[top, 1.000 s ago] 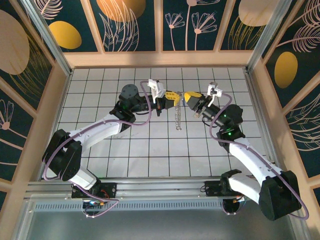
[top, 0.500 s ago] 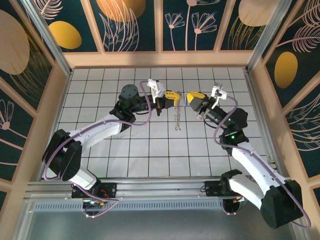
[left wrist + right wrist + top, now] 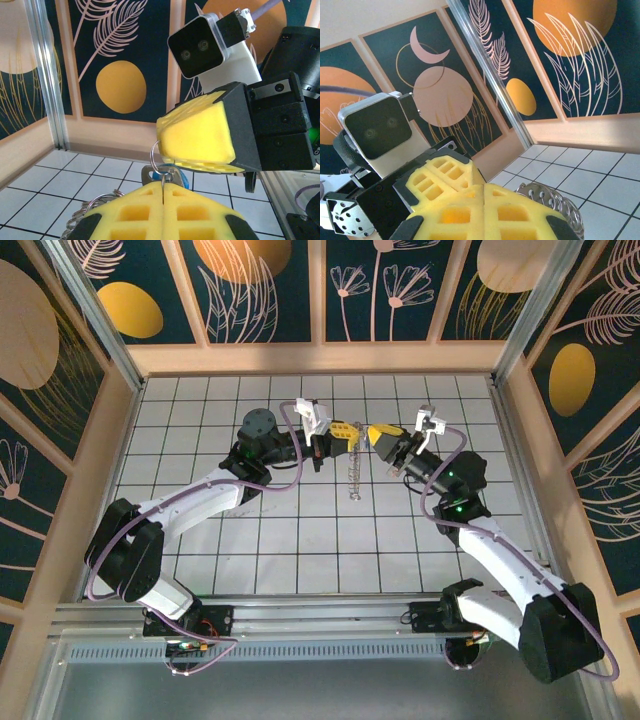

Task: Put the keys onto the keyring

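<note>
Swinging back in: right arm (image 3: 487, 545) bowed its elbow out toward 3 o'clock half a second ago, and now it's roughly where it sat a second ago. Left arm (image 3: 195, 505) hasn't budged. Net effect at the tips: right gripper (image 3: 379, 434) is tight up against left gripper (image 3: 346, 432) again, nearly touching, just past table (image 3: 200, 550) centre toward 12 o'clock. Reads as a re-aim, not a finished thread.

Left gripper is pressed together, pinching the keyring (image 3: 353, 478). Its fringed rim dangles toward 6 o'clock from the pinch, same as before. In the left wrist view a thin wire loop (image 3: 152, 152) rises from the left gripper's seam up to the right gripper. Key (image 3: 184, 176), blue head, sits just under the right tips, against that loop. Right gripper is pressed together too; can't tell whether it pinches the key or only the wire.

My read: the key isn't confirmed on the ring. The next move needs fine alignment of the key hole to the wire.

In the way: the fat yellow pads hide the junction from the right wrist view, and the wrist camera (image 3: 212, 45) crowds it at 12 o'clock. Beyond that, wall panels (image 3: 270, 290), well apart.
</note>
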